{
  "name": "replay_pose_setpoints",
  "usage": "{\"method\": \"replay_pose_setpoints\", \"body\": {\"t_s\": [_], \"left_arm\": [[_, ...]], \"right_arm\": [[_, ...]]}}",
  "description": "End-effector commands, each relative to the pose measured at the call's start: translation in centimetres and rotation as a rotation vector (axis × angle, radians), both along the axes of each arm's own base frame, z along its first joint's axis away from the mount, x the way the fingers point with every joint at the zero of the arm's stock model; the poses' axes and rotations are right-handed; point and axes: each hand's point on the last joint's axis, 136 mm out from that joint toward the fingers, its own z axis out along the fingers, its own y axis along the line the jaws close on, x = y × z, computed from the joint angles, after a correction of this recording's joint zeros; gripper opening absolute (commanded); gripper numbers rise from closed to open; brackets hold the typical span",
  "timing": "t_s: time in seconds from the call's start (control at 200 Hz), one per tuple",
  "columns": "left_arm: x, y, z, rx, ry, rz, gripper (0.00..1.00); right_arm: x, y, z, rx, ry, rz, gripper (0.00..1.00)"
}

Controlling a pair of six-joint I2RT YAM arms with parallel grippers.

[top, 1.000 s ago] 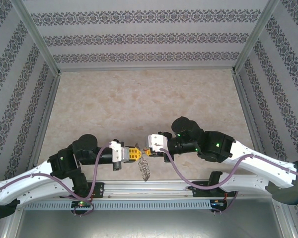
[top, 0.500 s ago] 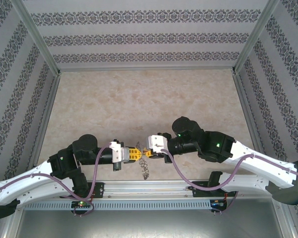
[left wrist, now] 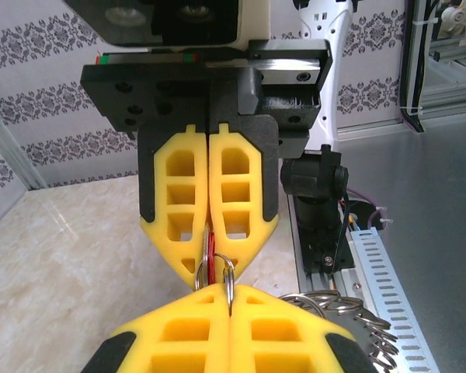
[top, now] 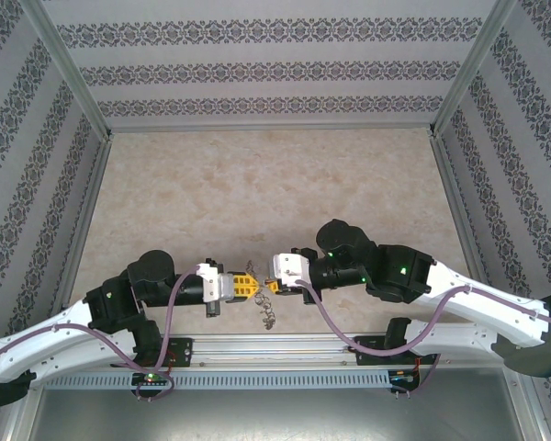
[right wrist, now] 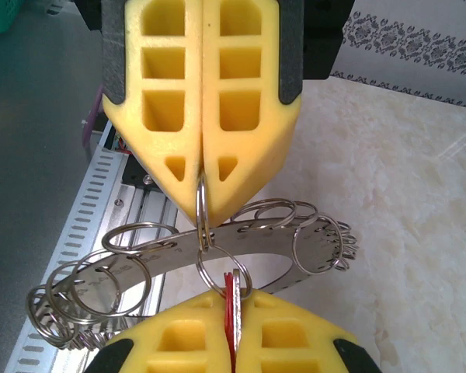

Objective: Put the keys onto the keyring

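Note:
The two grippers meet tip to tip above the table's near edge. My right gripper (top: 270, 283) (right wrist: 233, 297) is shut on the red-headed key (right wrist: 231, 284) (left wrist: 210, 256), which stands edge-on between its yellow fingers. My left gripper (top: 254, 285) (left wrist: 230, 291) is shut on a small split ring (left wrist: 228, 269) (right wrist: 203, 210). A second small ring (right wrist: 220, 268) links it to the keyring (right wrist: 171, 255) (top: 268, 312), a flat silvery band hanging below with several small rings. That lower ring's arc wraps the key's head; I cannot tell whether it passes through the key.
The aluminium rail (top: 285, 349) with the arm bases runs just under the grippers, and a slotted cable duct (right wrist: 78, 210) lies beside it. The beige marble-pattern tabletop (top: 257, 184) stretches away behind, walled by patterned panels.
Both arms have drifted slightly left and toward the near edge, with their tips staying together. The hanging keyring has swung a little. Both grips are the same.

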Motion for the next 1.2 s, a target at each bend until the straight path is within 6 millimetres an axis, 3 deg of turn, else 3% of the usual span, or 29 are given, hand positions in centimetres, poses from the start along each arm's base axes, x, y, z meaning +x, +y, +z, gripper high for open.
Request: {"method": "replay_pose_setpoints", "body": {"t_s": [0.0, 0.54, 1.199], "left_arm": [[-0.6, 0.0, 1.5, -0.063, -0.035, -0.024, 0.0], [-0.6, -0.1, 1.9, -0.079, -0.04, -0.026, 0.0], [-0.1, -0.4, 0.2, 0.006, -0.017, -0.013, 0.0]], "right_arm": [[-0.4, 0.4, 0.7, 0.011, 0.005, 0.016, 0.0], [-1.6, 1.2, 1.0, 0.022, 0.003, 0.071, 0.0], [-2.1, 1.1, 2.5, 0.054, -0.023, 0.084, 0.0]]}}
